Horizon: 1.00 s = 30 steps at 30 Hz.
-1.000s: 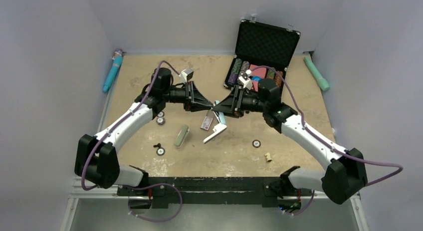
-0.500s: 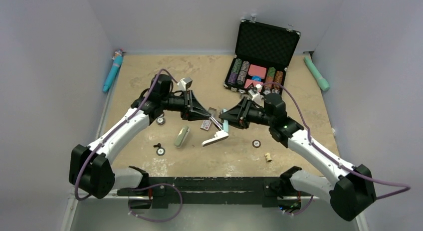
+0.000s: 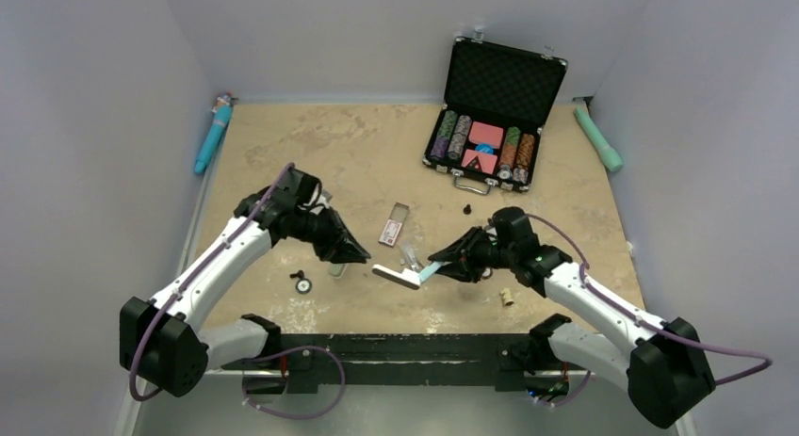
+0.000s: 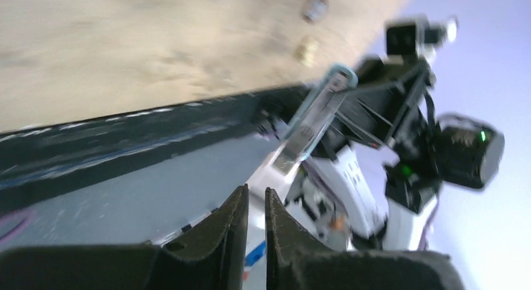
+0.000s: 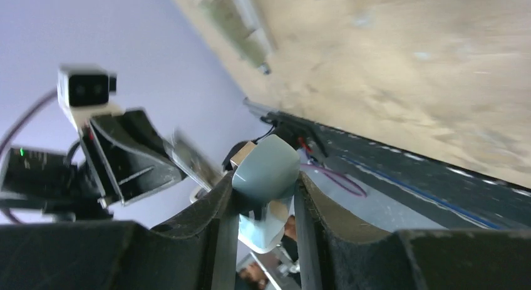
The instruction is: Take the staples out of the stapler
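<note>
- The right gripper (image 3: 450, 265) has its jaws clamped on the teal end of the stapler (image 3: 400, 275); the right wrist view shows that rounded end wedged between the two fingers
- The stapler is hinged open, its white part reaching left, low over the near middle of the counter (image 3: 330, 153); I cannot tell whether it touches
- The left gripper (image 3: 350, 254) sits left of the stapler and apart from it, well above the counter
- In its own wrist view the left jaws are pressed nearly together, with only a thin slit between them
- The staples (image 5: 194, 158) are probably the blurred grey strip at the tip of the left jaws, seen from the right wrist; they are no longer pinched there
- The small red-and-white box (image 3: 391, 232) lies just behind the stapler, not touched by either arm
- Judged from this, the main step looks done, with the stapler open and the strip apparently out of it
- What seems left is to set the stapler down
</note>
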Motion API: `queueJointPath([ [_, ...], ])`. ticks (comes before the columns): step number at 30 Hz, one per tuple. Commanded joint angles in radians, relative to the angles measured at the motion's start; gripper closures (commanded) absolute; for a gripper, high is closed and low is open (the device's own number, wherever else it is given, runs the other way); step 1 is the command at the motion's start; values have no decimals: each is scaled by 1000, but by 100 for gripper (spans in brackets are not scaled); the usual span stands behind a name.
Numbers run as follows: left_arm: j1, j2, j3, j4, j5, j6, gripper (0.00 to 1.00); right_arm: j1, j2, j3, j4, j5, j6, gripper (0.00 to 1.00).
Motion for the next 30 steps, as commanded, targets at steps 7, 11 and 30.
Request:
queueJointPath([
  [7,89,85,202,-560,-428,25,55,-32,174,-34,-68,25,17,100],
  [11,89,83,171,-481,-384,82,43,-32,231,69,-86,32,-56,100],
  [30,89,-63,251,-284,-361,284,6,-32,294,470,-202,110,-384,100],
])
